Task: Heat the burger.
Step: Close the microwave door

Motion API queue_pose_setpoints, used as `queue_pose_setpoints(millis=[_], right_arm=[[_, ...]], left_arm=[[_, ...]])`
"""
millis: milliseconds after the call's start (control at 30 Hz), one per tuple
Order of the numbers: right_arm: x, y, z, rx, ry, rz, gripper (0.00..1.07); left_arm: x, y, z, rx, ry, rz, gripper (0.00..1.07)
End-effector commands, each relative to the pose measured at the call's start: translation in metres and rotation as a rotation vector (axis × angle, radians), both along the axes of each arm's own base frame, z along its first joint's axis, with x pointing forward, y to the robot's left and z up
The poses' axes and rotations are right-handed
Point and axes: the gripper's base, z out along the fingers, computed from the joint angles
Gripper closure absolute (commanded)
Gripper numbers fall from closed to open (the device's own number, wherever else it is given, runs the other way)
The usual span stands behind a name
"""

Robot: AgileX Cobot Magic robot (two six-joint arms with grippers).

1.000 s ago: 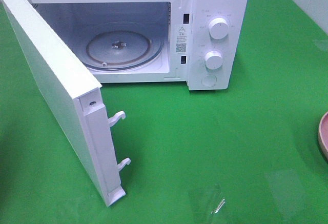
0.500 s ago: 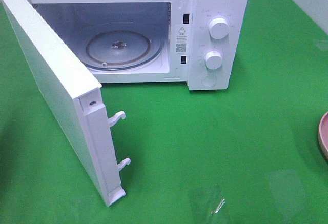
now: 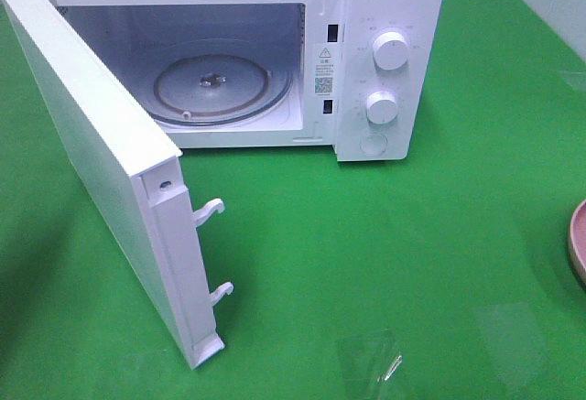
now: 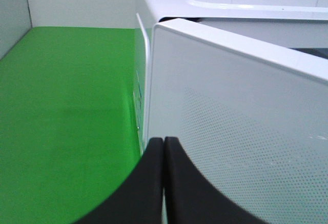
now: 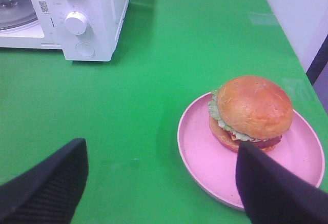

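Note:
The burger, golden-brown bun over green lettuce, rests on a pink plate in the right wrist view. My right gripper hangs above the green table short of the plate, open, its black fingers wide apart with nothing between them. In the high view only the plate's rim shows at the right edge; the burger is out of that view. My left gripper is shut and empty, close to the outside of the microwave's open door. Neither arm appears in the high view.
A white microwave stands at the back with its door swung open to the left. Its glass turntable is bare. Two knobs and a button sit on its right panel. Green cloth covers the table.

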Motion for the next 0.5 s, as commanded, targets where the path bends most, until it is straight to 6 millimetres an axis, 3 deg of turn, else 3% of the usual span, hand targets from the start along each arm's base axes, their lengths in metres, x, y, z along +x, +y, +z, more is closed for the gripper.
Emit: queue_pose_setpoints(millis=[33,500], right_arm=[[-0.004,0.0,0.001,-0.001,-0.038,0.003,0.31],[-0.004,0.0,0.001,-0.001,-0.038,0.003,0.31]], left_arm=[[0.005,-0.005,0.0,-0.021,-0.017,-0.038,1.07],[0.028,-0.039,-0.019,-0.012,0.036,-0.168,1.07]])
